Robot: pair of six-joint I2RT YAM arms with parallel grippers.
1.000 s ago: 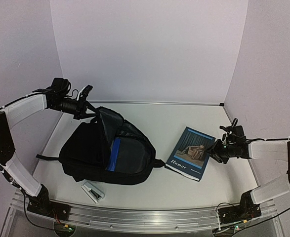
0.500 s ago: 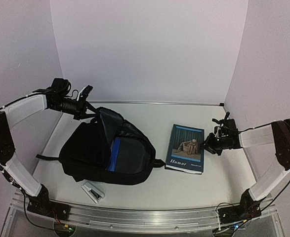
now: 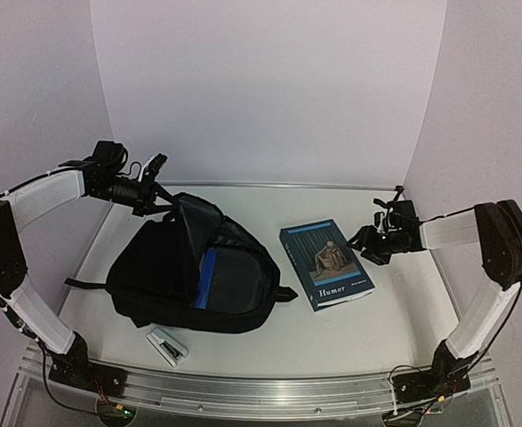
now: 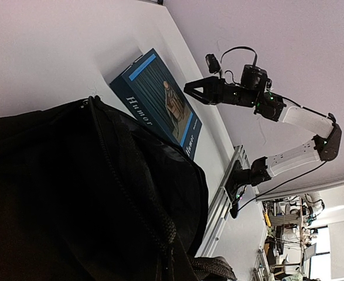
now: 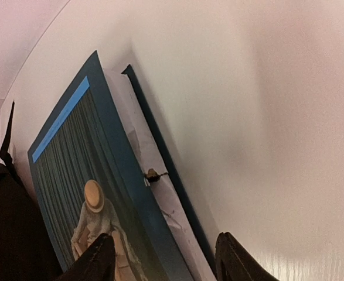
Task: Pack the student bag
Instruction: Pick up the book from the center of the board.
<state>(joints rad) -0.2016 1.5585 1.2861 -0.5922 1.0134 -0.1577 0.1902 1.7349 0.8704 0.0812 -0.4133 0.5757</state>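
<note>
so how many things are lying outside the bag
2: the book right of the student bag, and a small white-and-dark item by its near edge. More could be hidden behind or inside it.

Book (image 3: 326,264) closer to student bag (image 3: 194,262); right hand (image 3: 360,238) apparently wider.

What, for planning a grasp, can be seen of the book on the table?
The book is a dark blue hardcover with a light blue stripe, a picture of a seated figure in a hat and the white title Humor. It lies cover up on the white table, just right of the student bag. The open right gripper straddles its page edge; contact cannot be told.
</note>
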